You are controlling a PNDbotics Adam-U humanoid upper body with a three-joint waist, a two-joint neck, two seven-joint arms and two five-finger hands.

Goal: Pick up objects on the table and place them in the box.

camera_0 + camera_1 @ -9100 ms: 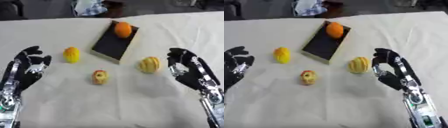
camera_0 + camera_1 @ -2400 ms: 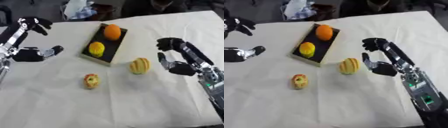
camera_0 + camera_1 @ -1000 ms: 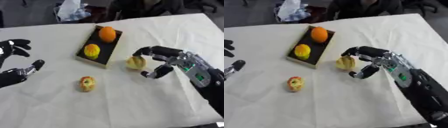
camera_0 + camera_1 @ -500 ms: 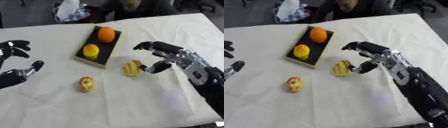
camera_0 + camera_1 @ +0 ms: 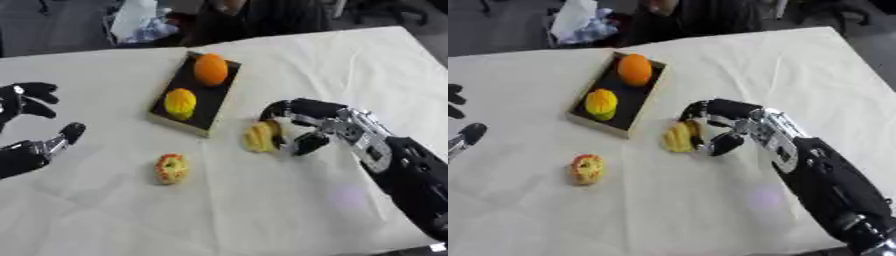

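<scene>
Currently the right hand (image 5: 306,127) curls partway around the pale ribbed croissant (image 5: 260,136) beside the box (image 5: 194,95); incomplete closure risks the croissant rolling away.

A cream-white cloth (image 5: 262,215) covers the worktop, lightly creased, with folds running across its near left part; beyond the far edge, at the left, a crumpled white and pale blue bundle (image 5: 140,25) lies just off the cloth; right of it sits a person in dark clothing; the floor behind is grey.
</scene>
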